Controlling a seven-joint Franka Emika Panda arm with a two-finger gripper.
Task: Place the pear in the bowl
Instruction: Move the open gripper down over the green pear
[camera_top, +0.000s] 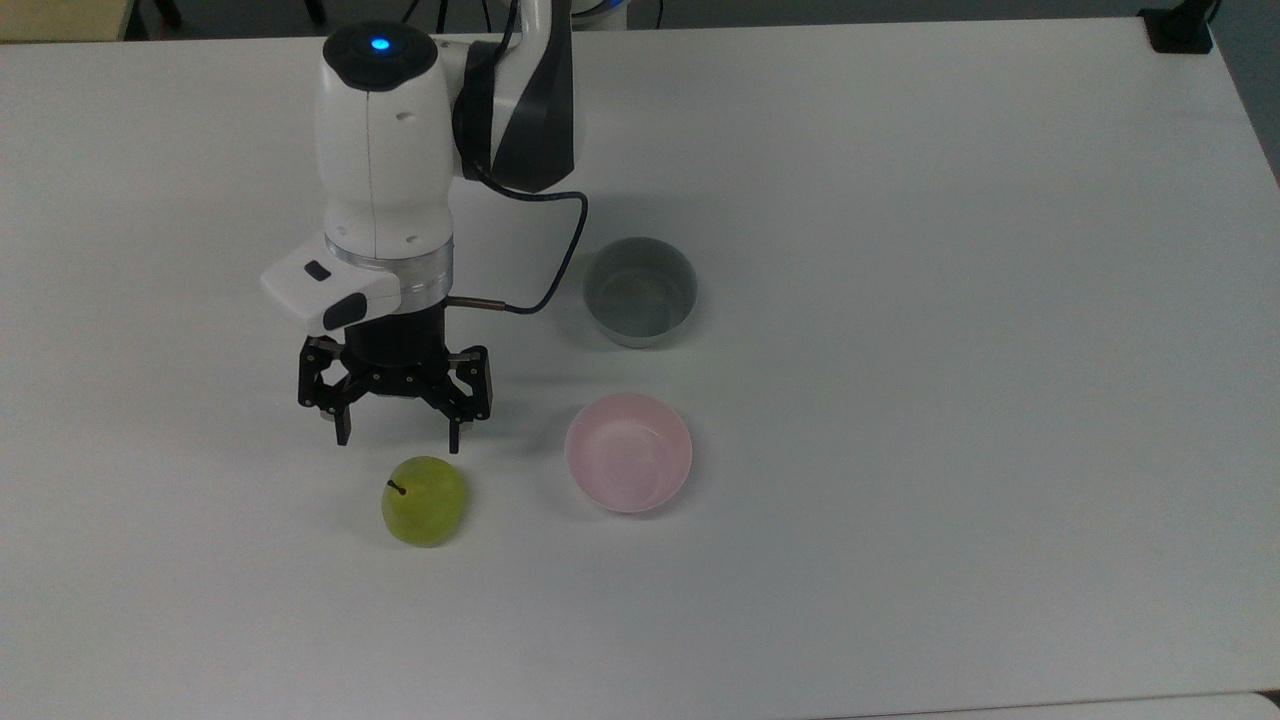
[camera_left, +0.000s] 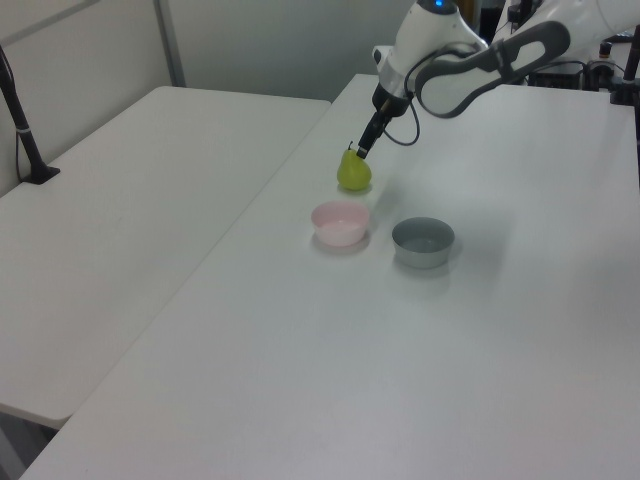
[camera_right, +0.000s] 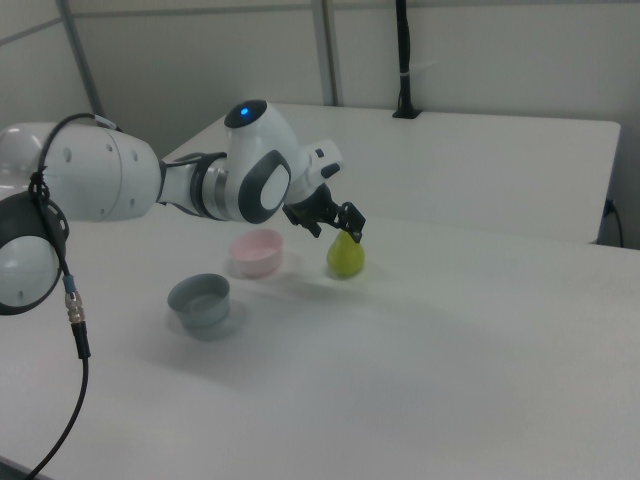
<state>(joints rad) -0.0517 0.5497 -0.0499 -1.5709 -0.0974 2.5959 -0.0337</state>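
Left of centre in the top view, the gripper (camera_top: 396, 437) hung with its two black fingers (camera_top: 342, 430) spread apart and empty, tips pointing toward the lower edge of the frame. Just below those tips stood the pear (camera_top: 424, 501), yellow-green with a short dark stem, resting on the white table (camera_top: 900, 450) and not touched by either finger; it sat a little toward the top view's right of the midpoint between them. In the left view the gripper (camera_left: 362, 150) showed right above the pear (camera_left: 354, 172), close to its stem. In the right view the gripper (camera_right: 342, 226) overlapped the top of the pear (camera_right: 346, 258), though contact could not be judged there.

To the top view's right of the pear, near but apart, lay the pink bowl (camera_top: 628, 452), empty. Above it in the frame, closer to the upper middle, stood the grey bowl (camera_top: 640, 291), also empty. Behind the gripper the white arm (camera_top: 385, 170) ran toward the top edge, a blue light on its upper joint and a dark cable looping beside it.
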